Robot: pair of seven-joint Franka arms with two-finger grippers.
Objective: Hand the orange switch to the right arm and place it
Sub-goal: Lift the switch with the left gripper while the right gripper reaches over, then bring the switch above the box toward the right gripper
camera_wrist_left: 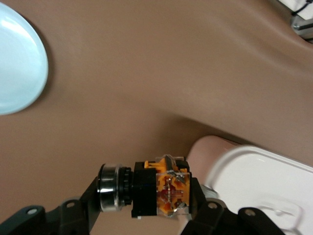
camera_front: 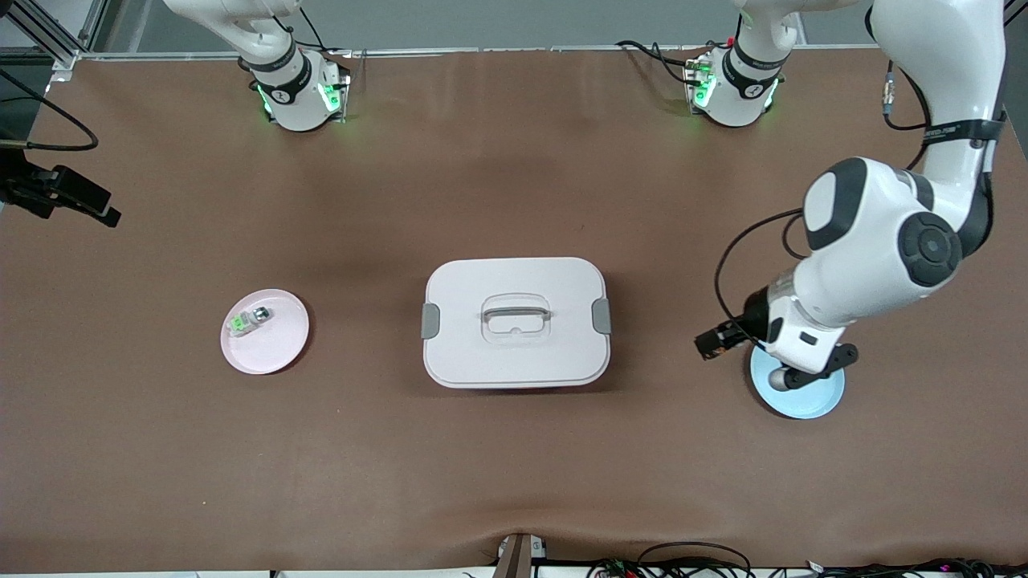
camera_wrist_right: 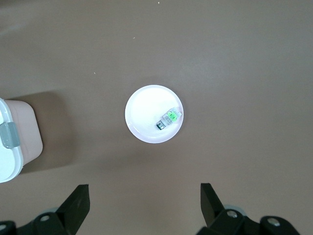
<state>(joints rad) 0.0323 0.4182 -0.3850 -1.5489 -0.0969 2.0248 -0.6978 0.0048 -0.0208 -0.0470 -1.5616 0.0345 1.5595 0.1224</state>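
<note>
left claw (camera_wrist_left: 142,196) gripping orange switch (camera_wrist_left: 159,188), hidden frontally

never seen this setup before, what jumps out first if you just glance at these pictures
The white lidded box in the middle of the table draws the eye first. Next is the left gripper, shut on the orange switch over the blue plate at the left arm's end. At the right arm's end, a pink plate holds a green switch, with the right gripper open above it.
</note>
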